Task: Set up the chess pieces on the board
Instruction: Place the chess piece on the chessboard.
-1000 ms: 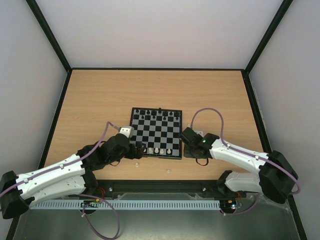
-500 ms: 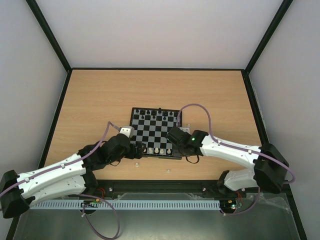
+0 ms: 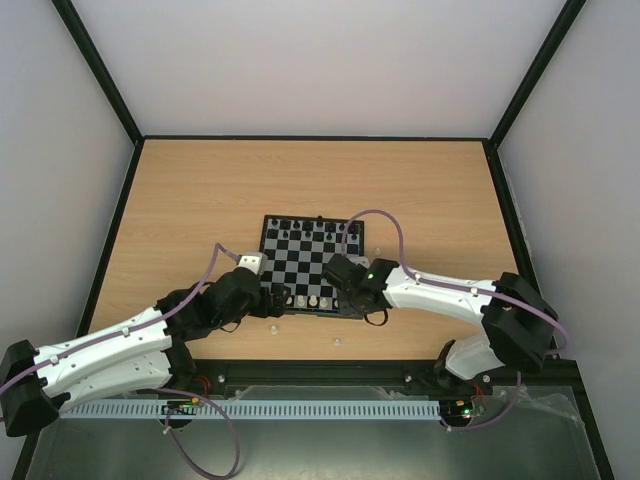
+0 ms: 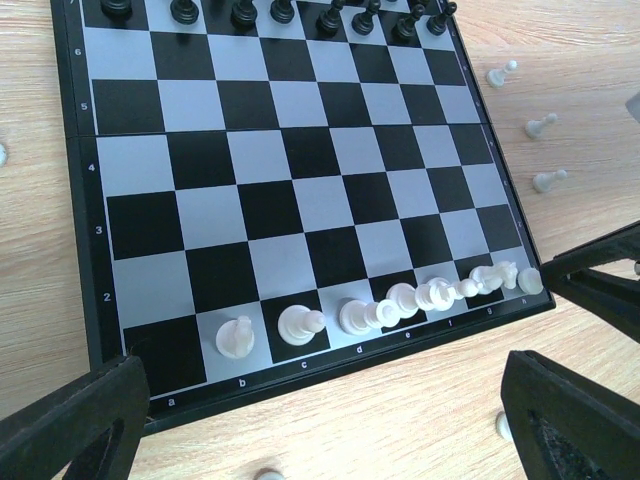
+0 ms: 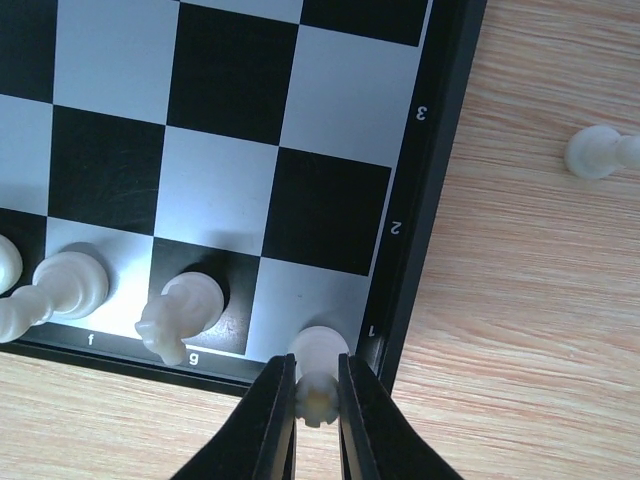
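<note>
The board (image 3: pixel 312 265) lies mid-table, black pieces (image 3: pixel 310 229) along its far rows, whitish pieces (image 3: pixel 313 300) along its near row. In the left wrist view the near row holds several whitish pieces (image 4: pixel 300 324) from b to h; the a square is bare. My right gripper (image 5: pixel 317 395) is shut on a whitish rook (image 5: pixel 318 372) standing on the near right corner square of the board (image 5: pixel 437 150), beside a whitish knight (image 5: pixel 180 308). My left gripper (image 4: pixel 320 420) is open and empty, hovering just off the board's (image 4: pixel 100 200) near left corner.
Loose whitish pieces lie on the wooden table: several right of the board (image 4: pixel 545 181), one in the right wrist view (image 5: pixel 600 152), and others near the front edge (image 3: pixel 337 341) (image 3: pixel 273 328). Black-framed walls enclose the table.
My right arm has swung left from beside the board onto its near right corner, carrying the rook. The left arm has not moved.
</note>
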